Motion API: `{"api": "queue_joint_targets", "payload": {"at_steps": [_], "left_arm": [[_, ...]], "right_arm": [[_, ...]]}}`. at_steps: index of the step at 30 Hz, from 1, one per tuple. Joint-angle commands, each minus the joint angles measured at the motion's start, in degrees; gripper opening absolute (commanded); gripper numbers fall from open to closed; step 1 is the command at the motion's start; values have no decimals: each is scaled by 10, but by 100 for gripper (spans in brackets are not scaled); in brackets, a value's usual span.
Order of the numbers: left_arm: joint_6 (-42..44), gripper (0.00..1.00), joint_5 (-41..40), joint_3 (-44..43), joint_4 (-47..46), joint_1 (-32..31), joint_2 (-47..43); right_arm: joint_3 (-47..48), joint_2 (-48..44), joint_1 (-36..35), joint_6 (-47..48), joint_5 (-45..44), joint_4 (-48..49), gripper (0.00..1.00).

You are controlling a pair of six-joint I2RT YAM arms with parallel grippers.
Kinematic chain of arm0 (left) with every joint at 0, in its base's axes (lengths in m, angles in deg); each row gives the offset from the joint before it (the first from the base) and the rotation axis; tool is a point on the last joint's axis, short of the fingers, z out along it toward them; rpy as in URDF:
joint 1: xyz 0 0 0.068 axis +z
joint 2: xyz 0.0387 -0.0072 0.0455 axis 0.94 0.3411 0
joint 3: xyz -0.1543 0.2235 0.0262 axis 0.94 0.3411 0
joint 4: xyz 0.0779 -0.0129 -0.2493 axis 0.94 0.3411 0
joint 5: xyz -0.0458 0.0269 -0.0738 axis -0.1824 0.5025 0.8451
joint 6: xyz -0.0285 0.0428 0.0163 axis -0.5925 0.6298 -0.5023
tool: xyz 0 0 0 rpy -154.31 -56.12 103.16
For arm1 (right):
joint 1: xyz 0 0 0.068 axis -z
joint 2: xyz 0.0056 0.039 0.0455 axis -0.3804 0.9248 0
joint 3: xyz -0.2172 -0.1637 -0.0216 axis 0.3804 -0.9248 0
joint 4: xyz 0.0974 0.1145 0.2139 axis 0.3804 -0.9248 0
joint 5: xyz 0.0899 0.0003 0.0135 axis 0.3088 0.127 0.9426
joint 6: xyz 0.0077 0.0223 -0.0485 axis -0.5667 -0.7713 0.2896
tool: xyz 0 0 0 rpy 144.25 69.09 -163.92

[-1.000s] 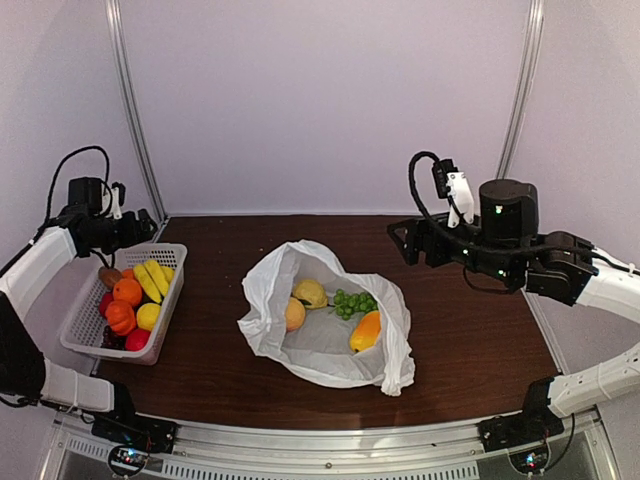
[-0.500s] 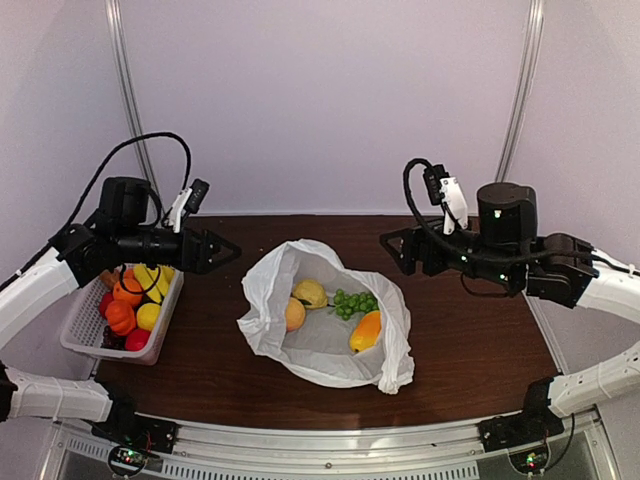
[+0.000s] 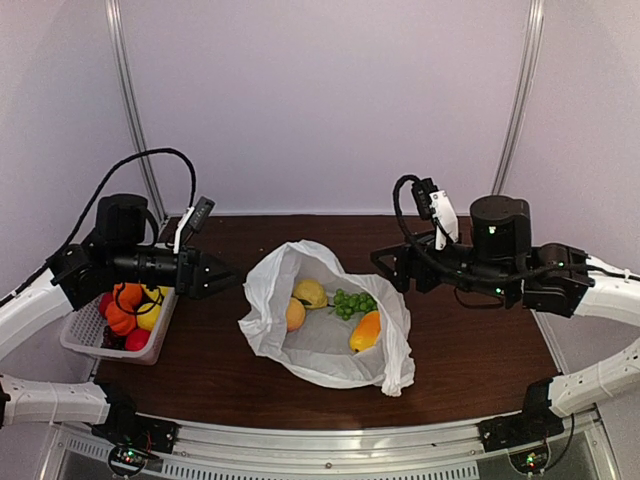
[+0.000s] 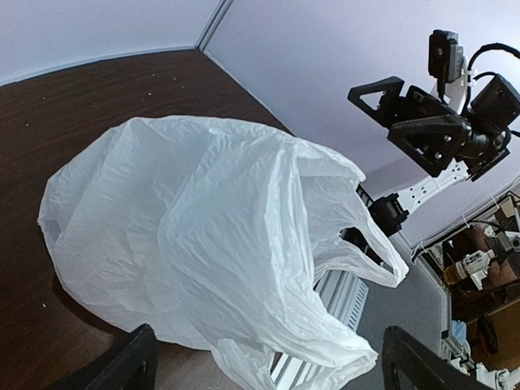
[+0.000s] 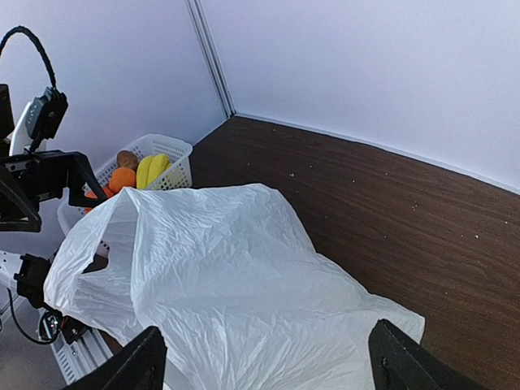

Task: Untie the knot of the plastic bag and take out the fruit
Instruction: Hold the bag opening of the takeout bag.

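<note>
The plastic bag [image 3: 330,360] lies in the middle of the dark tabletop [image 3: 470,350], between the two arms. Its mouth gapes toward the near edge and its crinkled white film is spread flat toward the near edge. Inside it, nearest the arms' bases, a yellow-orange mango [image 3: 365,331] rests against the bag's right wall. A peach [image 3: 294,314] sits at the left wall. Just beyond them lie a lemon [image 3: 311,292] and a bunch of green grapes [image 3: 353,302], side by side.

The left tool [image 3: 228,277] hovers just beside the bag's left rim and points at it. Its fingers [image 4: 134,361] stand wide apart with nothing between them. The right tool [image 3: 383,268] hangs above the bag's far right rim, facing the other tool. Its fingers [image 5: 146,357] are likewise wide and grip nothing. Neither tool touches the film.

At the left edge of the tabletop, partly hidden under the left arm, stands a white slatted basket [image 3: 78,338] holding more fruit. Bananas [image 5: 154,168] and an orange piece show over its rim. Behind everything rises the pale wall [image 3: 320,100].
</note>
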Motion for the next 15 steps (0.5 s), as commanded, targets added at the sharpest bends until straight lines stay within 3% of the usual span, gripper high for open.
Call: {"api": "queue_joint_targets", "payload": {"at_steps": [1,15], "left_arm": [[-5,97,-12,11,-3,-7,0],[-30,97,-23,50,-74,-37,53]], "right_arm": [[9,-4,-20,5,7,3,85],[18,11,-64,13,3,19,83]]}}
